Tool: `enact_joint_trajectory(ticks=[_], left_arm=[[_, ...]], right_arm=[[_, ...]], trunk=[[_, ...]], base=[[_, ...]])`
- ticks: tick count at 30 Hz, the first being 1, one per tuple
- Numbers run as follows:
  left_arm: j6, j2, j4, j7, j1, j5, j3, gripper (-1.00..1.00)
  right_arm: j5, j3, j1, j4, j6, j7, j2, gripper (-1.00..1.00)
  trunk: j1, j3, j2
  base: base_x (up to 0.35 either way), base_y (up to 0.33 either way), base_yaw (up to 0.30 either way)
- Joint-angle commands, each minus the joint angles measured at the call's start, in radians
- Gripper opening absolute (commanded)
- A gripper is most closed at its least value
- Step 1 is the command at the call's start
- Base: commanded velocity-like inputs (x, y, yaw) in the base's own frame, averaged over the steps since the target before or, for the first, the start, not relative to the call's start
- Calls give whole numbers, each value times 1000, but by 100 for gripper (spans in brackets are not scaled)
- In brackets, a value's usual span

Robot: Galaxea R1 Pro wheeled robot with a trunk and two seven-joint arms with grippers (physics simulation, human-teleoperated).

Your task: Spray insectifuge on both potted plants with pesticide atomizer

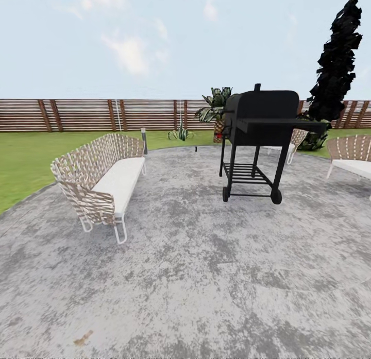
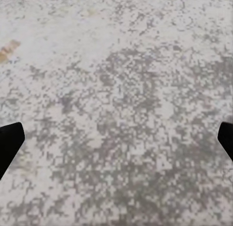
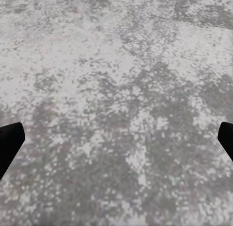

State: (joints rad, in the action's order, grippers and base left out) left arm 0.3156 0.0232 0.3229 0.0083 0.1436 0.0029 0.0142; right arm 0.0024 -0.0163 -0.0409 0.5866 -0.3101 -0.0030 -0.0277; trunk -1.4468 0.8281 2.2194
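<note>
Head view looks across the round grey mottled stone patio (image 1: 206, 276) toward a black barrel grill (image 1: 260, 137), a woven white-cushioned sofa (image 1: 105, 176) and the brown slatted fence (image 1: 77, 114); no writing is legible. One low spiky green potted plant (image 1: 181, 134) sits at the lawn's edge before the fence, left of the grill. Both wrist views face the stone, the left hand (image 2: 116, 141) and right hand (image 3: 116, 141) spread wide and empty.

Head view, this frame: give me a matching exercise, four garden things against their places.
Things:
1. woven bench
2. black grill
3. slat fence
4. dark bush

Places:
A. far right, rising above the fence
B. left part of the patio
C. middle right of the patio, on wheels
D. across the back, behind the lawn

Pairs: 1-B, 2-C, 3-D, 4-A
</note>
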Motion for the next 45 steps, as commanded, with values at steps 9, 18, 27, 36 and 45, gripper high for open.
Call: enact_joint_trajectory(ticks=[9, 18, 27, 36, 45], left_arm=[[4, 0, -1, 1, 1, 0, 1, 100], [4, -1, -1, 1, 0, -1, -1, 100], [3, 1, -1, 1, -1, 0, 1, 100], [4, 1, -1, 0, -1, -1, 1, 100], [3, 1, -1, -1, 0, -1, 1, 100]], right_arm=[[1, 0, -1, -1, -3, -1, 0, 100], [1, 1, -1, -1, -3, 0, 0, 100], [4, 2, -1, -51, -7, 1, 0, 100], [4, 3, -1, -87, -8, 1, 0, 100], [3, 2, -1, -88, -8, 1, 0, 100]], trunk=[[-34, 29, 64], [-46, 39, 85], [-46, 39, 85], [-46, 39, 85], [-46, 39, 85]], base=[[0, 0, 0], [0, 0, 0], [138, 0, 0], [331, 0, 0], [338, 0, 0]])
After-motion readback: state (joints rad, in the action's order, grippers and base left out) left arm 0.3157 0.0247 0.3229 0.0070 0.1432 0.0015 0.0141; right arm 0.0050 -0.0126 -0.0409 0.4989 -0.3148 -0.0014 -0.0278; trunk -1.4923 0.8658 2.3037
